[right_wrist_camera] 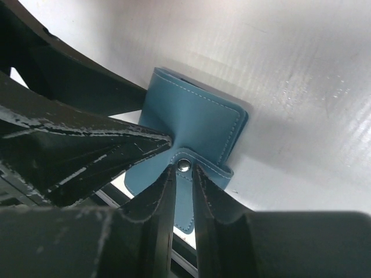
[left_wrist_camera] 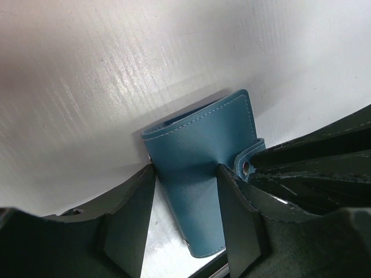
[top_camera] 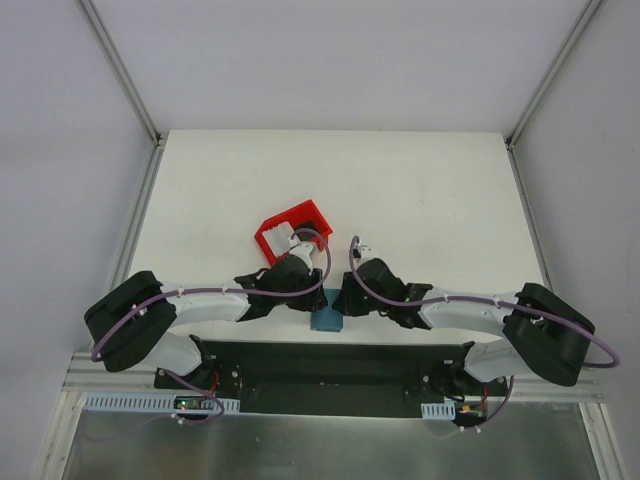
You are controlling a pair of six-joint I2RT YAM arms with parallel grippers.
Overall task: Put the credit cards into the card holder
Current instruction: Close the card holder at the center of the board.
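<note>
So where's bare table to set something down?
Free: table far half beyond the red bin, plus the stretch right of it. Crowded: near-edge centre, where left claw and right claw are both at the card holder.

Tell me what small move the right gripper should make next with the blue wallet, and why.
Probably pull the clasp tab outward to unsnap it: the right gripper is at that tab, the left gripper is part open over the card holder, still folded shut.
</note>
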